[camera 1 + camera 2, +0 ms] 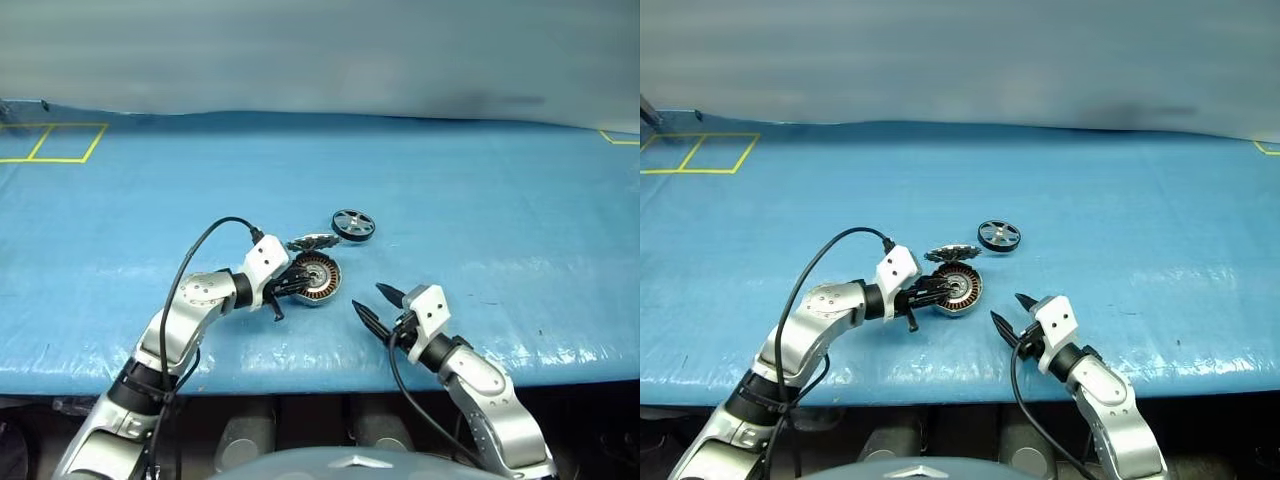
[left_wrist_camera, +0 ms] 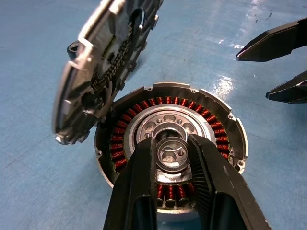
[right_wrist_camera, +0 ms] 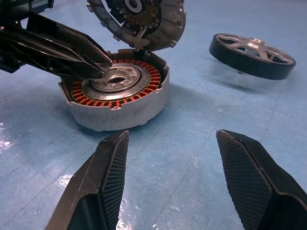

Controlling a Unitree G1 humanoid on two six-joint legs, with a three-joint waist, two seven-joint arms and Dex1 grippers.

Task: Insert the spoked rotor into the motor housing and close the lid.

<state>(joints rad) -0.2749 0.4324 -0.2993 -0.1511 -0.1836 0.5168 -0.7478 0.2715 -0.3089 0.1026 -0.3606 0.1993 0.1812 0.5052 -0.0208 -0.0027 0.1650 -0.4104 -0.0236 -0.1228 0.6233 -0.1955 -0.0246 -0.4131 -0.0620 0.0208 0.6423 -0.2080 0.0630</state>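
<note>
Left claw pinches the housing's centre hub.
Lid tilts at its rim, perhaps touching; wheel lies apart; right claw gapes empty.

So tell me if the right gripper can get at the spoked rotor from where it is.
Probably yes: the right gripper is open, and bare blue table lies between it and the spoked rotor.

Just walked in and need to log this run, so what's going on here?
The robot is assembling a motor on the blue table. Its left gripper is at the silver centre hub of the motor housing, fingers either side of it. The lid stands open, tilted up at the housing's rim. The spoked rotor lies apart on the table, not yet inserted. The right gripper is open, pointing at the housing.
</note>
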